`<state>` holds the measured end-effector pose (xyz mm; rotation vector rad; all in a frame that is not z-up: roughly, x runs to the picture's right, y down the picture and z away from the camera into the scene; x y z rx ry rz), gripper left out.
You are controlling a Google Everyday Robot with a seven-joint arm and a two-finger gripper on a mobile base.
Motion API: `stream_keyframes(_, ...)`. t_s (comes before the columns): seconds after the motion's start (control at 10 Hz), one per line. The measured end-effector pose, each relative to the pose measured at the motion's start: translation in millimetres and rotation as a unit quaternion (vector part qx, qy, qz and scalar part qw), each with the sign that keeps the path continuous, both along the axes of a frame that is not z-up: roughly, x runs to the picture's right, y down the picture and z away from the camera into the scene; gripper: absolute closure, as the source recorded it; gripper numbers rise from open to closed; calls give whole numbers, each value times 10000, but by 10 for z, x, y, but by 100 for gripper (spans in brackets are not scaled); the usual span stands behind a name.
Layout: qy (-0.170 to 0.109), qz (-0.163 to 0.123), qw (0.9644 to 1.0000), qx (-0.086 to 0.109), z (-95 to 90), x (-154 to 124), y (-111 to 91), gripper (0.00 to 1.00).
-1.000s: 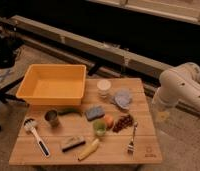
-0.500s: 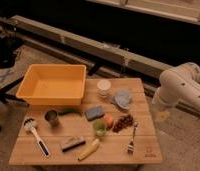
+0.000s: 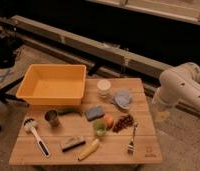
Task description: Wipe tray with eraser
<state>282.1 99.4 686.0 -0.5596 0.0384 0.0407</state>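
The gripper (image 3: 161, 114) hangs beside the right edge of the tabletop (image 3: 143, 146); whether it is open or closed cannot be told. The eraser (image 3: 73, 144) lies lower centre, well apart from the tray (image 3: 53, 66) at upper left. Reaching across could knock the banana (image 3: 89, 149) or brush (image 3: 35, 134) lying near it.

0 chg (gripper (image 3: 162, 114) rt of table (image 3: 143, 150)).
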Motion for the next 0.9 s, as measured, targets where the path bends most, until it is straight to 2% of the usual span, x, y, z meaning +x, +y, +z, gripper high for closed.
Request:
stream_keyframes(0.4,-4,-3,10000,-5,3,-3,1,35)
stream_keyframes(0.6,-107,-166,9998,4,-39,-62,41,35)
stream_keyframes(0.8,-342,-452,9984,74,-147,-322,122,35)
stream_keyframes(0.9,-481,-620,9969,87,-201,-545,188,35)
